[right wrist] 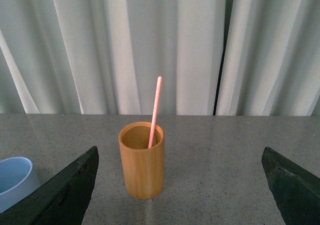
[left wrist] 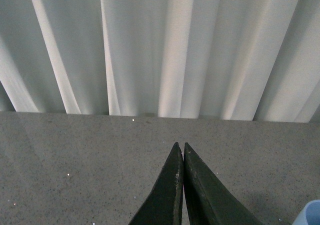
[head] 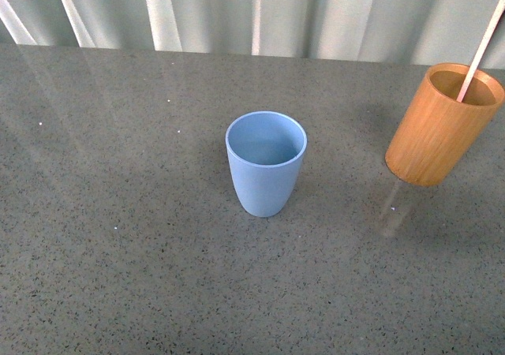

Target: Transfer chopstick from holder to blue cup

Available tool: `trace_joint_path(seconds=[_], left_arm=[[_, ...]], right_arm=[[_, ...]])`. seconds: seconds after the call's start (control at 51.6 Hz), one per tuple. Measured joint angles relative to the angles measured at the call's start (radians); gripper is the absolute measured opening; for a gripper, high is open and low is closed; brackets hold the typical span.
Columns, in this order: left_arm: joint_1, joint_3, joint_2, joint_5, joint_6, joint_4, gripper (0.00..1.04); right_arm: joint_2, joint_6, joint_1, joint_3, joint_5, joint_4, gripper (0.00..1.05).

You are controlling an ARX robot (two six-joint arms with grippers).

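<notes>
The blue cup (head: 266, 162) stands upright and empty at the middle of the grey table. To its right stands the orange-tan wooden holder (head: 442, 124) with one thin pale chopstick (head: 480, 47) leaning out of it. In the right wrist view the holder (right wrist: 142, 160) and the pinkish chopstick (right wrist: 155, 111) stand ahead of my right gripper (right wrist: 180, 157), which is wide open and apart from them; the blue cup's rim (right wrist: 14, 179) shows at the edge. My left gripper (left wrist: 180, 146) is shut with nothing in it, over bare table. Neither arm shows in the front view.
A pale pleated curtain (head: 260, 12) hangs along the table's far edge. The speckled grey tabletop (head: 118, 252) stretches left of and in front of the cup. A sliver of the blue cup (left wrist: 309, 216) shows in the left wrist view.
</notes>
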Motion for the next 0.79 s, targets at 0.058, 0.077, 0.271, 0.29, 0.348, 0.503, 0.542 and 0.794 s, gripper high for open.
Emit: trace_joint_path(seconds=[0.058, 0.077, 0.271, 0.29, 0.348, 0.503, 0.542, 0.794], left_arm=[[0.012, -0.028, -0.028, 0.008, 0.000, 0.000, 0.04], [0.017, -0.039, -0.039, 0.010, 0.000, 0.000, 0.04], [0.051, -0.118, -0.134, 0.040, 0.000, -0.013, 0.04], [0.056, -0.129, -0.151, 0.045, 0.000, -0.019, 0.04], [0.082, -0.152, -0.191, 0.078, 0.000, -0.036, 0.04], [0.144, -0.208, -0.311, 0.129, 0.000, -0.101, 0.04], [0.144, -0.217, -0.338, 0.130, 0.000, -0.120, 0.04], [0.144, -0.254, -0.449, 0.132, 0.000, -0.194, 0.04]], right_arm=[[0.000, 0.000, 0.000, 0.000, 0.000, 0.000, 0.95], [0.000, 0.000, 0.000, 0.000, 0.000, 0.000, 0.95], [0.000, 0.000, 0.000, 0.000, 0.000, 0.000, 0.95], [0.000, 0.000, 0.000, 0.000, 0.000, 0.000, 0.95], [0.000, 0.000, 0.000, 0.000, 0.000, 0.000, 0.95], [0.000, 0.000, 0.000, 0.000, 0.000, 0.000, 0.95], [0.000, 0.000, 0.000, 0.000, 0.000, 0.000, 0.95], [0.000, 0.000, 0.000, 0.000, 0.000, 0.000, 0.95]])
